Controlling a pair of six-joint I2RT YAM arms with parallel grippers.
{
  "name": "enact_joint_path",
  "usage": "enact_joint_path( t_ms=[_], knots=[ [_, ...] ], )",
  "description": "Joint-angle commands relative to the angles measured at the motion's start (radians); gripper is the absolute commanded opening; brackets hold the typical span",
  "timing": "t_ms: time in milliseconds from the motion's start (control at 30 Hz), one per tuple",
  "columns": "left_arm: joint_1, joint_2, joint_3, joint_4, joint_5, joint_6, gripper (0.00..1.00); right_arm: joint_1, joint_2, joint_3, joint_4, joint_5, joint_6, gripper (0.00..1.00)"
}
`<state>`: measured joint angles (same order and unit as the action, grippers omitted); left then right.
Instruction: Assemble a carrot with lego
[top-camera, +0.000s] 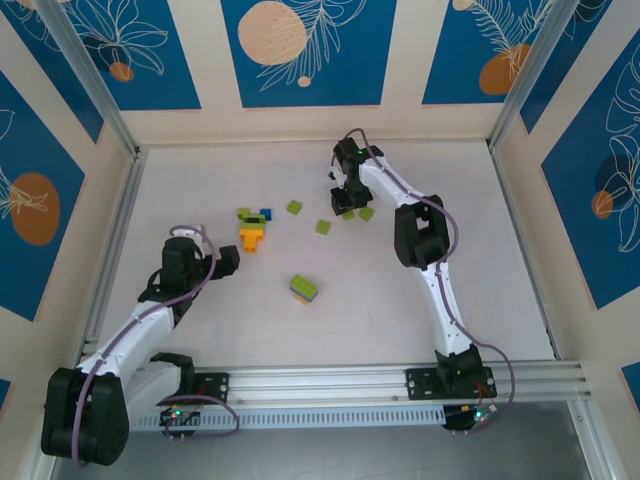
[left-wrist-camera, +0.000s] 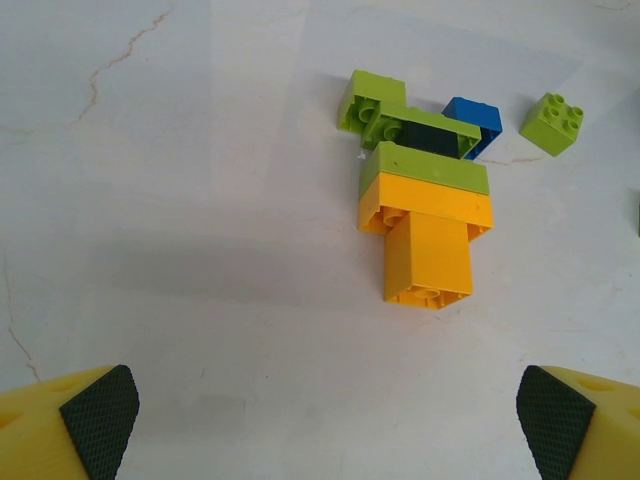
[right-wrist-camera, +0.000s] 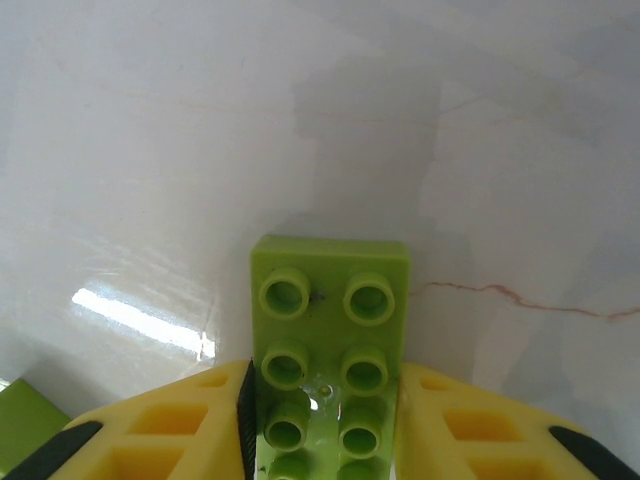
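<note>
Lego brick (right-wrist-camera: 328, 330) clamped flush in right hand (right-wrist-camera: 323, 390); open tabletop (right-wrist-camera: 150, 150) ahead.

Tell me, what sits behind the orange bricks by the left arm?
A lime brick touches the orange bricks; beyond, a black piece, a second lime brick and a blue brick, partly covered.

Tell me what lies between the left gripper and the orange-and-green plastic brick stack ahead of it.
Bare white tabletop, seen in the left wrist view, from the left gripper to the orange-and-green brick stack.
</note>
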<state>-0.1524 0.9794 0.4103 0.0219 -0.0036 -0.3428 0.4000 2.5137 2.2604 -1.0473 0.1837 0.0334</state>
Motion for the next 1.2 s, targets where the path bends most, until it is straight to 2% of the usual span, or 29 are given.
enact_joint_path(
  t_ms=[0,233,400,600,833,1000,1167],
  knots=[
    [0.015,0.003,0.008,0.026,0.014,-0.010,1.00,0.008,-0.002,0.011,-0.018,-0.029,0.003,0.35],
    [0.014,0.005,0.008,0.028,0.017,-0.012,1.00,0.023,-0.129,-0.048,-0.016,-0.057,-0.009,0.34],
    [0.015,0.001,0.007,0.027,0.019,-0.012,1.00,0.071,-0.260,-0.115,-0.059,-0.092,-0.045,0.34],
    [0.016,-0.007,0.004,0.026,0.023,-0.015,1.00,0.161,-0.442,-0.327,-0.060,-0.083,-0.062,0.34],
    [0.015,-0.015,0.001,0.023,0.021,-0.015,1.00,0.228,-0.595,-0.599,0.000,-0.003,0.050,0.34],
    [0.015,-0.007,0.002,0.027,0.025,-0.016,1.00,0.251,-0.638,-0.775,0.088,-0.006,0.117,0.34],
    [0.016,-0.008,0.004,0.024,0.024,-0.015,1.00,0.267,-0.632,-0.867,0.166,-0.015,0.156,0.34]
  ],
)
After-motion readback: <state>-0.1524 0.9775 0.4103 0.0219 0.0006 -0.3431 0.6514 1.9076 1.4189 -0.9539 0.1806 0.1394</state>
